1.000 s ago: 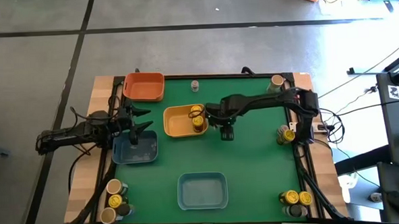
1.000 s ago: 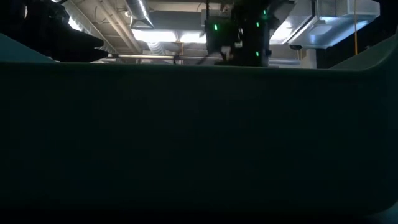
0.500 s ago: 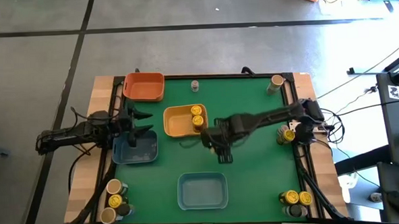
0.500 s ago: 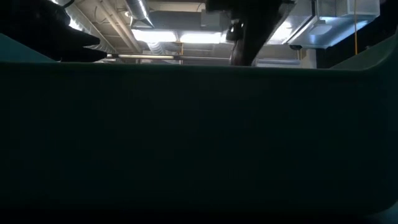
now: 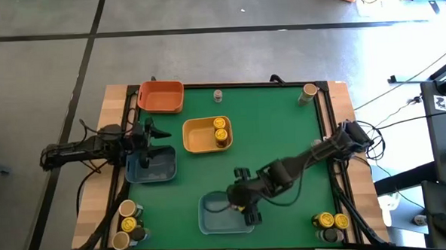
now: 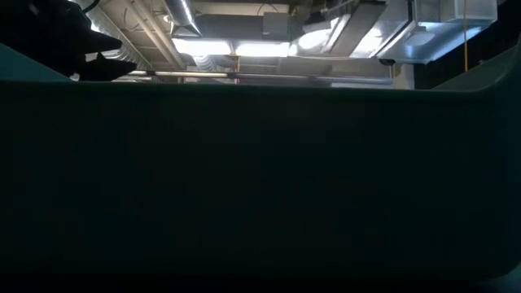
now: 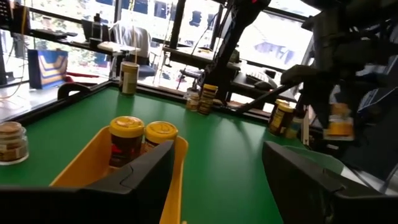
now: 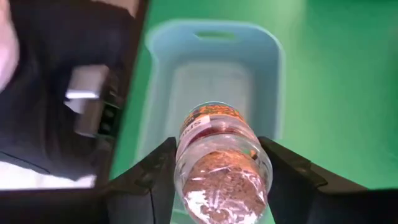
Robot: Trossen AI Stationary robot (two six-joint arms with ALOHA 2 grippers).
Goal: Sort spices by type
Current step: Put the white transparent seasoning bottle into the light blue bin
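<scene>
My right gripper (image 8: 221, 180) pinches a spice jar (image 8: 221, 165) above the light-blue tray (image 8: 273, 68), apparently clear of its floor, while my left gripper (image 5: 150, 141) waits spread over the darker blue tray (image 5: 168, 172).

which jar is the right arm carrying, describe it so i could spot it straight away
Start at the light blue tray near the front edge of the green table. The right gripper hangs over that tray, its jaws shut on a clear jar of brownish spice with an orange-edged label. It is the only jar off the table; the others stand in the yellow tray or near the table's edges.
</scene>
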